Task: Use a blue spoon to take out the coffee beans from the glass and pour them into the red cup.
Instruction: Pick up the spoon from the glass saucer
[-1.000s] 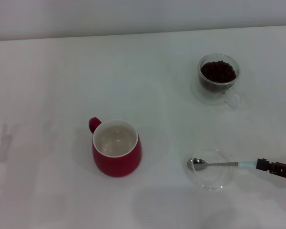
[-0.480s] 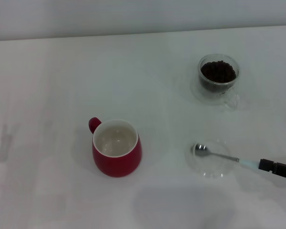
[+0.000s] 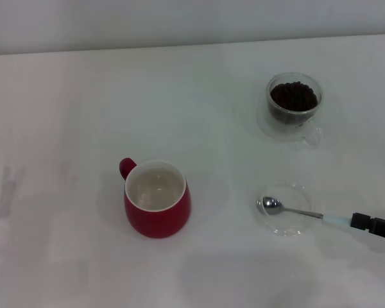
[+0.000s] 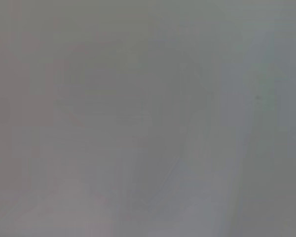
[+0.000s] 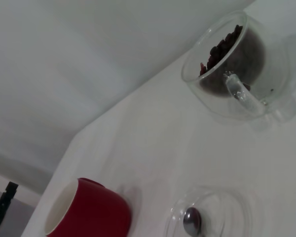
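Risk, spoon slipping: the right gripper (image 3: 376,226) grips only the far end of the blue spoon (image 3: 301,213) by its pale handle, so the long neck could twist or droop once beans weigh on the bowl.
Risk, saucer dragged: the spoon's bowl lies over the clear glass saucer (image 3: 294,230) at near right; a low sweep could catch its rim and slide it across the counter (image 3: 199,96).
Risk, glass tipped: the glass (image 3: 294,108) stands at far right, well apart from the spoon, and it looks light; a sideways push from the spoon while digging might shove or tip it.
Risk, beans spilt: the coffee beans (image 3: 294,96) fill the glass close to its rim, and the red cup (image 3: 157,200) sits well to the left at near centre (a long carry for a shallow bowl), so beans could roll off on the way.
Right jaws: closed narrowly on the tip of the spoon handle, as far as the head view shows; only the dark tip of the gripper is in frame at the right edge.
Left gripper: seen only as a dark tip at the lower left of the right wrist view (its wrist camera shows only a plain grey blur), so I cannot tell how its jaws stand.
Red cup contents: white inside, no beans visible.
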`<control>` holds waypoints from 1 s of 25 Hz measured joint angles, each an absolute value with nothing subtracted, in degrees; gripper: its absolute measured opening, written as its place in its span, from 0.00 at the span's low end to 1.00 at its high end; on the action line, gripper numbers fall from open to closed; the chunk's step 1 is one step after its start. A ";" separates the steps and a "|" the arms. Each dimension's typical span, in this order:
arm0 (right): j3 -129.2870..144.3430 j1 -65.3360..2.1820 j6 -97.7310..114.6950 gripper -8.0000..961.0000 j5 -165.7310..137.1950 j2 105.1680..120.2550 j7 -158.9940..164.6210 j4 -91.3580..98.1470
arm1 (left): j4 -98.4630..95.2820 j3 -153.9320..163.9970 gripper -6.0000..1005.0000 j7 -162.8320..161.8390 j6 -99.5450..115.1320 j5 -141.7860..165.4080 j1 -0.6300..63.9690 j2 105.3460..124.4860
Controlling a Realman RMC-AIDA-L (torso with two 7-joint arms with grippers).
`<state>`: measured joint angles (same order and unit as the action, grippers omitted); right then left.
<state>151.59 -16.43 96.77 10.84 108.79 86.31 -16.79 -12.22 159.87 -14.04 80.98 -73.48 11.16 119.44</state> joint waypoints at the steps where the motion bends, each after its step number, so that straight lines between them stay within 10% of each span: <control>1: 151.60 -16.43 97.21 0.17 10.82 108.66 86.31 -16.82 | -12.22 159.87 0.73 -14.04 80.98 -73.48 11.16 119.44; 25: 151.10 -21.14 102.53 0.16 20.43 106.00 85.99 -17.05 | -12.31 159.69 0.73 -14.15 81.37 -73.48 10.87 119.36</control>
